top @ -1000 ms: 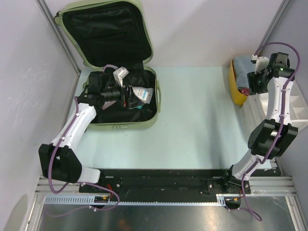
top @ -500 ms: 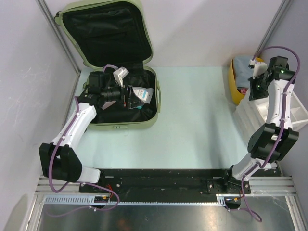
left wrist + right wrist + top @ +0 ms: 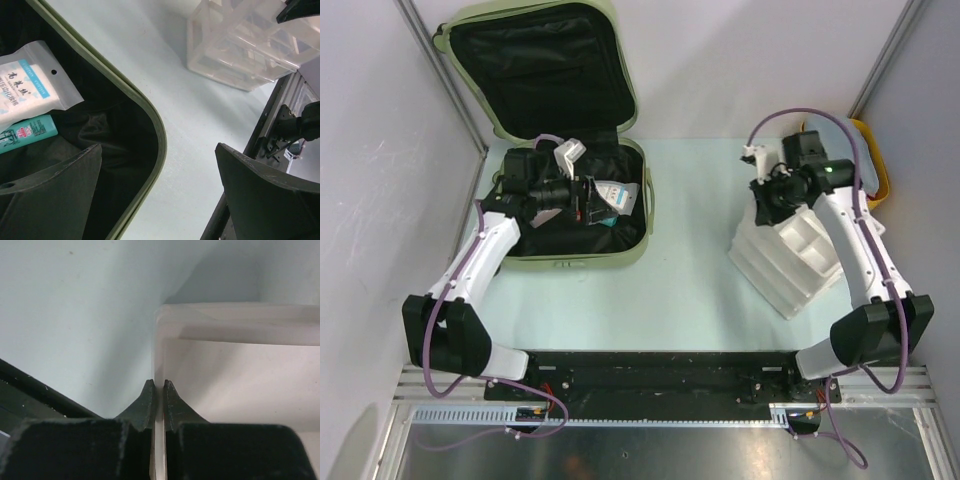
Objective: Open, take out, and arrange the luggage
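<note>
- Your right gripper (image 3: 157, 385) is pinched tight on a thin side wall of the white tray (image 3: 775, 275), which sits askew on the table (image 3: 700, 230). Slide it flat rather than lift it, since a hold on one edge would likely tip it.
- Your left gripper (image 3: 159, 150) hovers spread wide, holding nothing, over the luggage (image 3: 590, 260), which lies open at the far left.
- Inside the luggage lie a white packet (image 3: 30, 80) and a teal packet (image 3: 27, 132). The tray's visible compartments look bare, and the yellow tub (image 3: 875, 160) behind it holds a blue-grey cloth.
</note>
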`<control>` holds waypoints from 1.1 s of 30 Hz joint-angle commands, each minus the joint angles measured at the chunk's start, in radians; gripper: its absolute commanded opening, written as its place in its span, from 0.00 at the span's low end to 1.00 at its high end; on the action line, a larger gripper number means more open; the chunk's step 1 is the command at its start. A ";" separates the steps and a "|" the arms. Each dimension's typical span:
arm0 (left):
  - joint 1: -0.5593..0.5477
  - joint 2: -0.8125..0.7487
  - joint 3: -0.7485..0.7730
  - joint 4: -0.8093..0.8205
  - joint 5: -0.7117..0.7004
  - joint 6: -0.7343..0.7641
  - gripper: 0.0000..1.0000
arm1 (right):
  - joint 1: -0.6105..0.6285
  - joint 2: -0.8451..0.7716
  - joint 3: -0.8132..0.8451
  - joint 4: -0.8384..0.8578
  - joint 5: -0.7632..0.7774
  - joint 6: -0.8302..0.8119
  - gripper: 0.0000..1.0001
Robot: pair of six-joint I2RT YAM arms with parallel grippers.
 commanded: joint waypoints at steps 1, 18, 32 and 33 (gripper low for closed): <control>0.019 0.001 0.035 0.016 -0.039 0.033 1.00 | 0.110 0.074 0.080 0.145 -0.066 0.034 0.00; 0.147 0.269 0.200 -0.086 -0.235 0.338 1.00 | 0.287 0.539 0.627 0.192 -0.103 -0.049 0.00; 0.142 0.488 0.379 -0.114 -0.189 0.629 0.98 | 0.284 0.434 0.644 0.239 -0.098 0.039 0.74; 0.134 0.522 0.395 -0.114 -0.200 0.646 0.98 | 0.282 0.425 0.643 0.239 -0.102 0.049 0.75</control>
